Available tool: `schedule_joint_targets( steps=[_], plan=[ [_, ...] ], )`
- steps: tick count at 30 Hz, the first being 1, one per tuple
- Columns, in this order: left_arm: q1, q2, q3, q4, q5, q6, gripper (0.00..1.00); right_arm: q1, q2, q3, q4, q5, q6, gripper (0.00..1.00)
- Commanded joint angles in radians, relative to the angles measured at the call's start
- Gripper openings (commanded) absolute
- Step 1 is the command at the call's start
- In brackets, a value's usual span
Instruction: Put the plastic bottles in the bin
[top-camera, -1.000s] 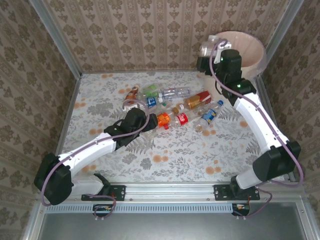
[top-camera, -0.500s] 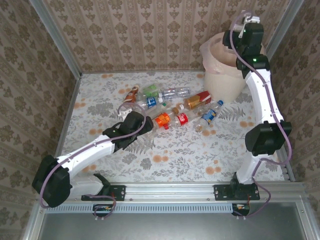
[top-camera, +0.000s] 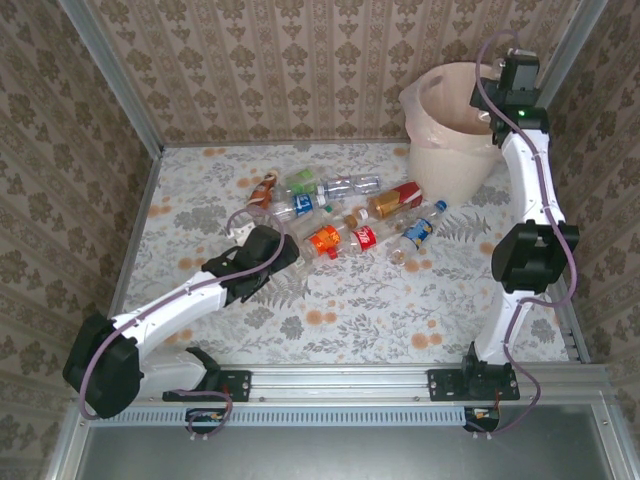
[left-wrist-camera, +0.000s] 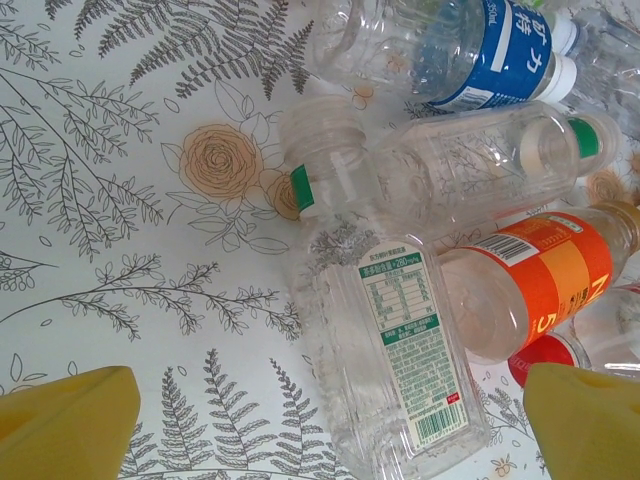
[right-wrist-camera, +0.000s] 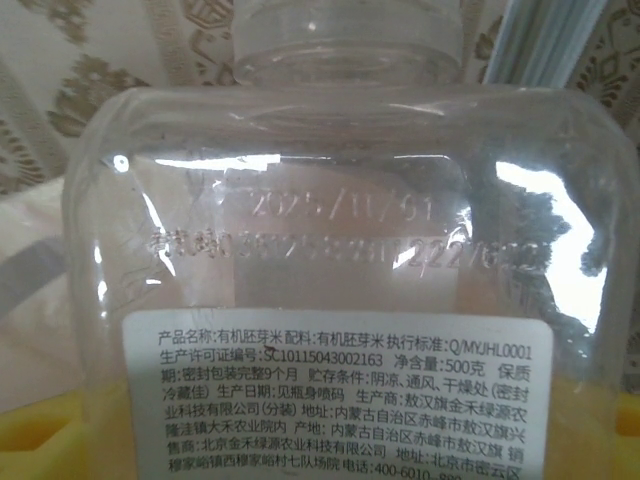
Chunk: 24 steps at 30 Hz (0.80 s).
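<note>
Top view: the bin (top-camera: 440, 165) stands at the upper right of the tabletop (top-camera: 350, 300), and my right arm (top-camera: 528, 160) reaches up to its right rim. The loose bottles (top-camera: 345, 215) lie clustered mid-frame, mostly lengthwise left to right. My left arm (top-camera: 200, 290) ends at their lower left edge.

Left wrist: my left fingers (left-wrist-camera: 70, 420) are spread wide and released, either side of a clear green-labelled bottle (left-wrist-camera: 385, 340). It lies flat, long axis nearly up the frame, neck toward the top. An orange-labelled bottle (left-wrist-camera: 530, 285) touches its right side.

Right wrist: my right fingers (right-wrist-camera: 40, 445) are opening to let go of a clear bottle (right-wrist-camera: 340, 230), its neck at the top edge.
</note>
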Motion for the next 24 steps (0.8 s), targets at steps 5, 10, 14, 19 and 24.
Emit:
schedule_joint_targets(
  steps=[5,10,14,19,24],
  plan=[
    [0.018,-0.017,-0.017,-0.041,-0.024,-0.041,1.0,-0.003,0.027,0.038,0.014,0.133,-0.027,0.95],
    [0.033,-0.01,-0.027,-0.028,-0.008,-0.052,1.0,-0.003,0.01,0.037,0.009,0.18,-0.04,1.0],
    [0.037,-0.002,-0.024,-0.027,0.0,-0.051,1.0,-0.003,-0.03,0.015,0.006,0.156,-0.043,1.0],
    [0.054,0.0,-0.025,-0.012,0.014,-0.039,1.0,-0.003,-0.143,-0.086,0.034,0.053,-0.047,1.0],
    [0.086,0.006,-0.03,0.028,0.044,-0.025,1.0,-0.001,-0.244,-0.146,0.043,-0.024,-0.05,1.0]
  ],
)
